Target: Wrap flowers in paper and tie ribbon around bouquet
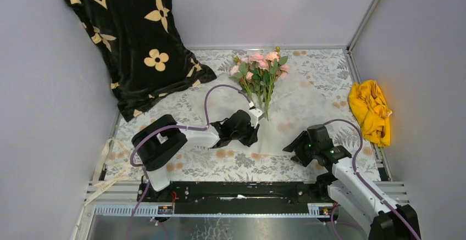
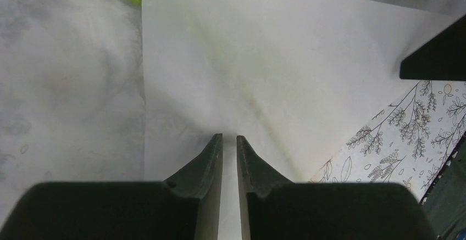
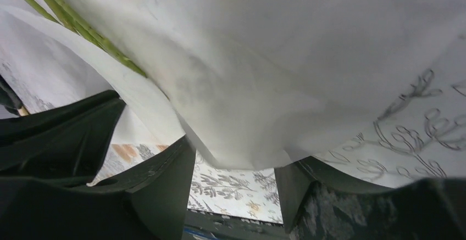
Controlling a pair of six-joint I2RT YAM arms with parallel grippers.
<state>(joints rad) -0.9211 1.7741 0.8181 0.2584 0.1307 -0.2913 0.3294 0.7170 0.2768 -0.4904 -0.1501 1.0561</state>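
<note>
The flowers (image 1: pixel 261 67), pink roses on thin green stems (image 3: pixel 82 26), lie on the translucent white paper (image 1: pixel 308 102) at the table's middle. One side of the paper (image 2: pixel 264 59) is folded over the stems, which show faintly through it. My left gripper (image 1: pixel 254 126) hovers at the stems' lower end. Its jaws (image 2: pixel 229 137) stand a narrow slit apart, with only flat paper showing between them. My right gripper (image 1: pixel 291 148) is open at the paper's near right edge. The lifted paper (image 3: pixel 275 59) drapes over its fingertips (image 3: pixel 159 185). The cream ribbon (image 1: pixel 104 166) lies off the table's left edge.
A black cloth with cream flower shapes (image 1: pixel 132 37) hangs over the back left corner. A crumpled yellow cloth (image 1: pixel 371 111) lies at the right edge. The leaf-patterned tablecloth (image 1: pixel 220 163) covers the table, with grey walls around it and the arms' rail (image 1: pixel 236 193) at the front.
</note>
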